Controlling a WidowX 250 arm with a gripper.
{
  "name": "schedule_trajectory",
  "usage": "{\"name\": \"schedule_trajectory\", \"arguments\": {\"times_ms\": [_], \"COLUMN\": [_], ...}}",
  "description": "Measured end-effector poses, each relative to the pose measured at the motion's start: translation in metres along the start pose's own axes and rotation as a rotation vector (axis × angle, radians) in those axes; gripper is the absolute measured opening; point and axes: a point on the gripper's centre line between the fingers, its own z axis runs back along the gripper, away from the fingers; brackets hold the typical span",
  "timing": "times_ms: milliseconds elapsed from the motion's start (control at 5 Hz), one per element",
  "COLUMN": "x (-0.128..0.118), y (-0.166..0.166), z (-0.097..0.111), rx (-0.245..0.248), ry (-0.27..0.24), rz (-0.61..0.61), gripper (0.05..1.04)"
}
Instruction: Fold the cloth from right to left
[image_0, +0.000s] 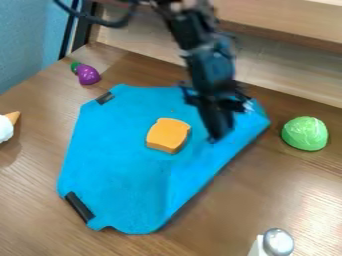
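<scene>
My claw (215, 132) points down over upper right part of blue cloth (113, 160); can't tell whether I'm spread or pressed together, or whether I touch it. Cloth lies across middle of bench (33, 215), right edge running slantwise. Orange bread-shaped block (168, 135) sits on cloth, just left of me. Green toy cabbage (304, 133) right of cloth, purple toy eggplant (88, 74) off its upper left, silver-topped shaker (278, 242) at lower right.

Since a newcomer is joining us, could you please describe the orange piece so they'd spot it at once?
On the wooden table lies a blue cloth. Near its middle sits an orange slab with rounded corners, the only toy on it.
</scene>
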Motion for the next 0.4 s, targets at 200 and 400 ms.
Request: {"name": "schedule_trajectory", "arguments": {"times_ms": [200, 400], "x": [0.000, -0.002], "y": [0.032, 0.058], "z": [0.022, 0.036], "rx": [0.020, 0.069], "ry": [-0.018, 0.008], "rz": [0.058, 0.088], "gripper": [0.059, 0.059]}}
